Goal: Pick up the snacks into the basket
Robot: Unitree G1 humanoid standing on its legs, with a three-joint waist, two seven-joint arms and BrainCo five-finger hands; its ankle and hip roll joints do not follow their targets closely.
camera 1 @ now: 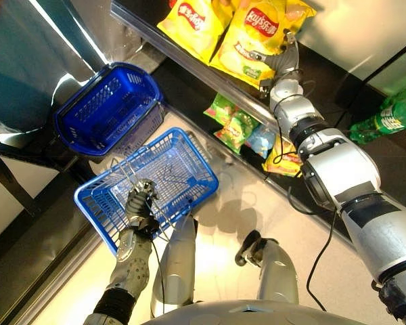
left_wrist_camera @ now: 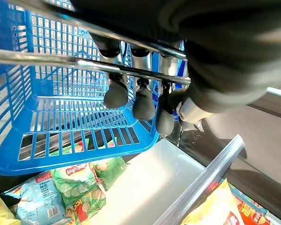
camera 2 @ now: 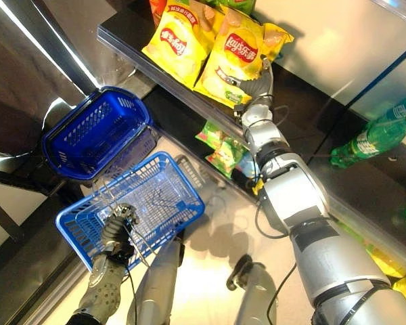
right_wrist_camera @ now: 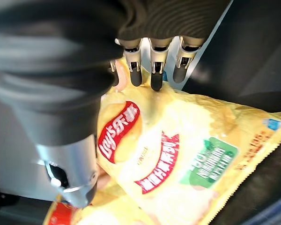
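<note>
Reaching up to a yellow chip bag (camera 1: 252, 35) on the upper shelf (camera 1: 189, 57)

Right hand (right_wrist_camera: 152, 70) has straight fingers (right_wrist_camera: 135, 75) at the bag's side, thumb beside its red-and-white logo panel and green patch. Left hand (left_wrist_camera: 145, 101) has fingers curled round the wire handle (left_wrist_camera: 61, 59) of the blue basket (camera 1: 149, 183), hanging below the shelf. Green snack packs (camera 1: 231, 122) lie on the lower shelf; a second blue basket (camera 1: 108, 108) sits behind
</note>
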